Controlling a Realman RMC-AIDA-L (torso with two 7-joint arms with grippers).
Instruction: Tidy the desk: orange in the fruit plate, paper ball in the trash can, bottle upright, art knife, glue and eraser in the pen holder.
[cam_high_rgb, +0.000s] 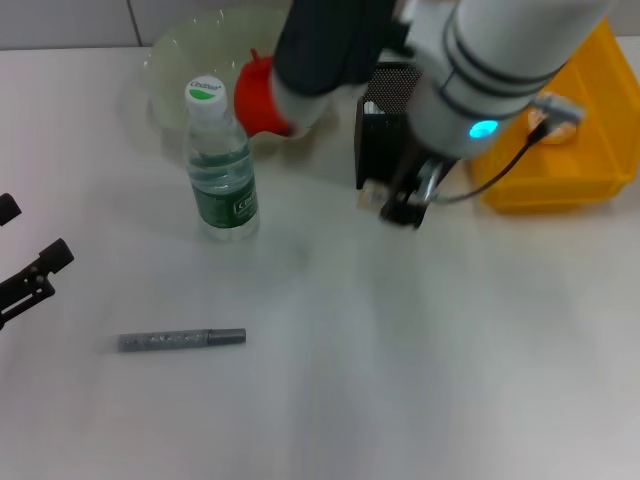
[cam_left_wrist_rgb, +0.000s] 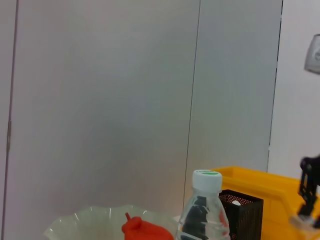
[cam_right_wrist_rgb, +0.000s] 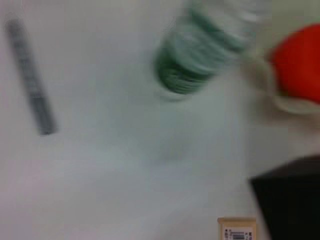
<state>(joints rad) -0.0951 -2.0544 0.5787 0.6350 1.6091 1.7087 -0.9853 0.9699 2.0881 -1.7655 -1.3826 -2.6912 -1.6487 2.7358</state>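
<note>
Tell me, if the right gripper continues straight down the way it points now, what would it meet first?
Probably the bare table. The right gripper points down beside the black pen holder, toward its near side. A small tan labelled item shows close by, so it might touch that first; depth is unclear.

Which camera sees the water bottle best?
The head view: the bottle shows whole, standing upright on the table. The left wrist view shows only its cap and upper part. The right wrist view shows it blurred and cut off.
</note>
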